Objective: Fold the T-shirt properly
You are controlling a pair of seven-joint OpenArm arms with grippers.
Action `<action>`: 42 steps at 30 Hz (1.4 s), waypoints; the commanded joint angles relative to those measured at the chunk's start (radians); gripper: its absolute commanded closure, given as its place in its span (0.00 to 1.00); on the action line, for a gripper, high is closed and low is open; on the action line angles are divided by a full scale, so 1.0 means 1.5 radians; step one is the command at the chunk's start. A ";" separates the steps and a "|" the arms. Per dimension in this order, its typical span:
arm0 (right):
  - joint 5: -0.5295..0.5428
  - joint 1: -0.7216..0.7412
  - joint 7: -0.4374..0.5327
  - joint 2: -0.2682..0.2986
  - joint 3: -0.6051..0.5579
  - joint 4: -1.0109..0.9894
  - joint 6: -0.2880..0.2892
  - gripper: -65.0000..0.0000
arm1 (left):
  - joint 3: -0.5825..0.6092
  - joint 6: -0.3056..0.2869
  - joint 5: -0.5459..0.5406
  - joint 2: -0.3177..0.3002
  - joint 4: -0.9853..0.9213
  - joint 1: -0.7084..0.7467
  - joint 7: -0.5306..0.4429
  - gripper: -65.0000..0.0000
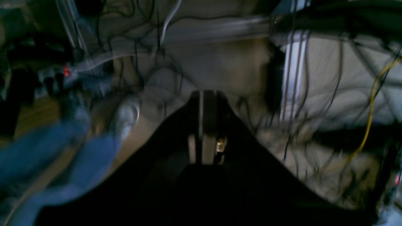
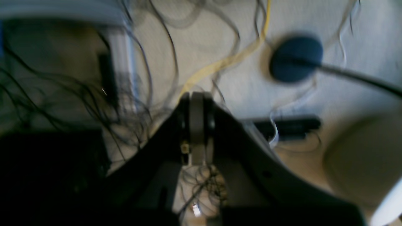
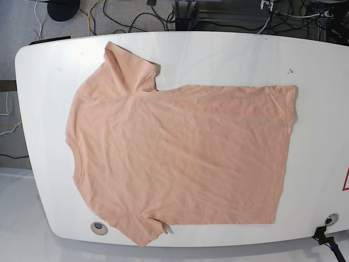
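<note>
The peach T-shirt (image 3: 180, 155) lies flat and unfolded on the white table (image 3: 229, 54) in the base view. Its neck is at the left, its hem at the right, and one sleeve (image 3: 128, 68) points to the table's back edge. It is lightly wrinkled. No arm shows in the base view. In the left wrist view my left gripper (image 1: 205, 94) is shut and empty, held over the floor. In the right wrist view my right gripper (image 2: 196, 95) is shut and empty, also over the floor. Neither wrist view shows the shirt.
Cables (image 3: 142, 16) and a metal frame (image 3: 188, 11) lie behind the table. The wrist views are blurred and show floor cables, a yellow cord (image 2: 220, 62), a round dark base (image 2: 295, 58) and a person's jeans and shoe (image 1: 125, 116). A round hole (image 3: 98, 227) sits at the table's front left.
</note>
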 commanded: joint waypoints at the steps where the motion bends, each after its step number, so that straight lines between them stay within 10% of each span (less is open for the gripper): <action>1: 0.019 -0.040 0.023 0.015 0.023 0.060 0.007 1.00 | -0.004 -0.001 -0.001 -0.016 0.074 0.045 -0.005 1.00; 20: 0.049 -0.270 0.009 0.048 0.201 0.547 0.023 1.00 | -0.080 -0.011 -0.006 -0.042 0.495 0.224 0.032 1.00; 34: -0.045 -0.176 -0.068 0.052 0.230 0.665 0.030 0.98 | -0.077 -0.021 0.010 -0.054 0.621 0.165 0.009 1.00; 42: -0.114 -0.110 -0.128 0.056 0.254 0.695 0.029 0.82 | -0.080 -0.098 0.021 -0.092 0.634 0.083 -0.034 0.88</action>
